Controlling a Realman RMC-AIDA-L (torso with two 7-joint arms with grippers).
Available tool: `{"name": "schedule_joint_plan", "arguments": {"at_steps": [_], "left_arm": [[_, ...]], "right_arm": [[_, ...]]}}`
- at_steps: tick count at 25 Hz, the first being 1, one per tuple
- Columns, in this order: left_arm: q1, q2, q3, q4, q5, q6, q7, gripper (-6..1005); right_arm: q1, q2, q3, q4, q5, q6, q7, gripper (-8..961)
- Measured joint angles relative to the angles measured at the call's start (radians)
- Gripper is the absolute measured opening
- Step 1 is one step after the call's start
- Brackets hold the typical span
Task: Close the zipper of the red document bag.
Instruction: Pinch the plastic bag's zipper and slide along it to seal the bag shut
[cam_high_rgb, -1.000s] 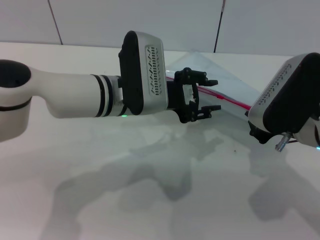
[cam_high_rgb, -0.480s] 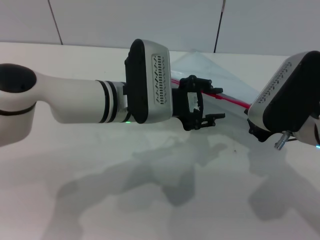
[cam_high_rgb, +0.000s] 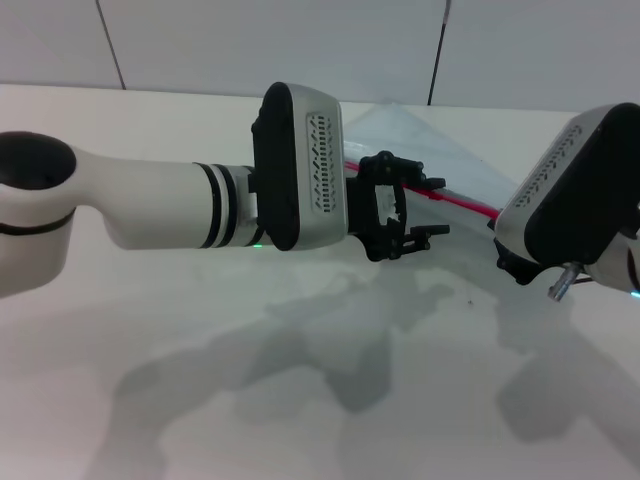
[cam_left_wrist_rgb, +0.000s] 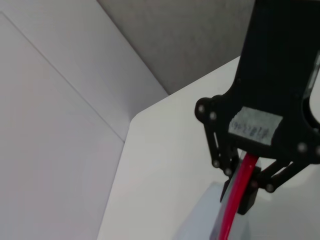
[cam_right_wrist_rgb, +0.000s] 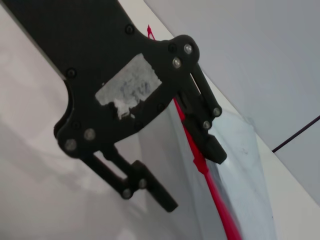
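The red document bag is held up by its right end at the back of the table, its zipper a thin red line along the near edge. My left gripper hovers open over that line. In the right wrist view the left gripper straddles the zipper, which runs close beside one finger. The right arm's housing hides its fingers in the head view. The left wrist view shows my right gripper shut on the zipper at the bag's right end.
A white table spreads out in front of both arms. Grey wall panels rise just behind the bag, and the table's far edge runs along them.
Over the last second my left arm has slid right and slightly down along the zipper, fingers still spread. It has barely moved in the last half second. The right arm has stayed put.
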Motion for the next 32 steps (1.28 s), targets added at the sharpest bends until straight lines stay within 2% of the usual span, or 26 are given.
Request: {"name": "schedule_joint_plan", "arguments": {"at_steps": [17,22,32], "left_arm": [[0.026,0.002,0.02,0.037,0.009,0.005,-0.003,388],[0.027,0.001,0.027,0.037,0.009,0.033,-0.002,244],[0.048,0.001,0.041,0.067,0.002,0.059,0.005,146]], "right_arm": [[0.001,0.0,0.0,0.0,0.0,0.0,0.0,51],[0.001,0.0,0.0,0.0,0.0,0.001,0.0,51],[0.0,0.0,-0.002,0.0,0.0,0.001,0.0,51]]}}
